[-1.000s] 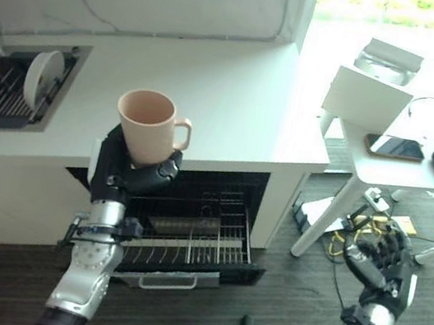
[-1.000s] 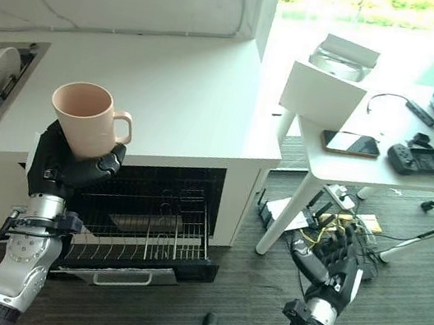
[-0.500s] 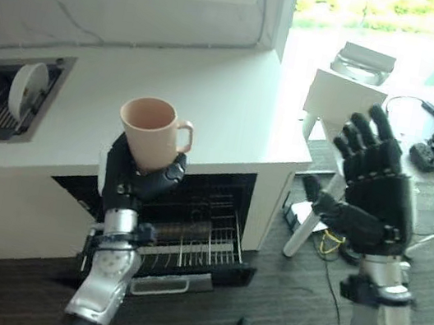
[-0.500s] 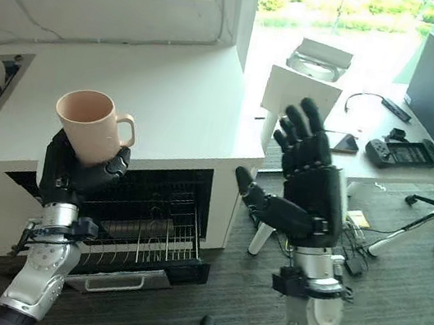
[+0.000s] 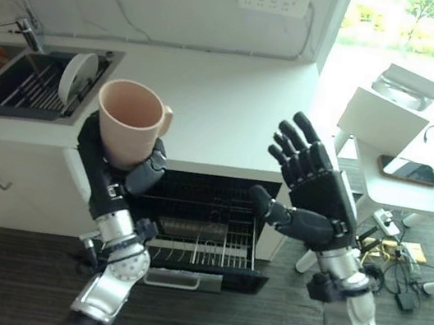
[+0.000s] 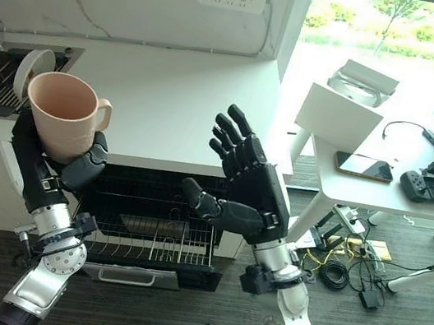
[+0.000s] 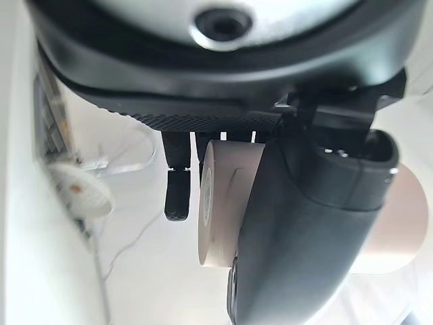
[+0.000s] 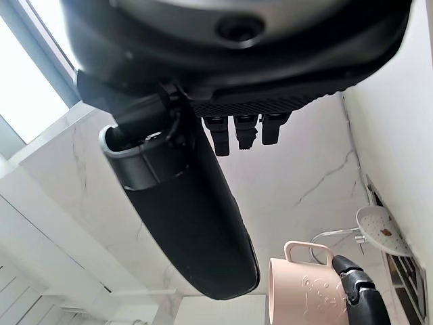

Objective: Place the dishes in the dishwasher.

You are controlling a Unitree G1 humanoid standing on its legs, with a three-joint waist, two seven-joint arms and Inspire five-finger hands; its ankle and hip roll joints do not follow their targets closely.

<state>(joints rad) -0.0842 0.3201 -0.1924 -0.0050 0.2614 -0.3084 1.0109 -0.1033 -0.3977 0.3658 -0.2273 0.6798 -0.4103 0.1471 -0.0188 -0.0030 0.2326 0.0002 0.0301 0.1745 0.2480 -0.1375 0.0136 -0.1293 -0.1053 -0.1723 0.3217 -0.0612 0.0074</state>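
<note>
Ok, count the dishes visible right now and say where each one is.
2. A pink mug is held upright in the left hand above the open dishwasher rack. A white plate stands on edge in the sink. More may be hidden in the rack.

Right hand [image 5: 317, 198] raised from low beside the desk to chest height over the open dishwasher [image 5: 204, 229], fingers spread, palm turned toward the pink mug [image 5: 128, 123]. Mug, gripped by left hand [image 5: 115, 175], now tipped slightly leftward.
</note>
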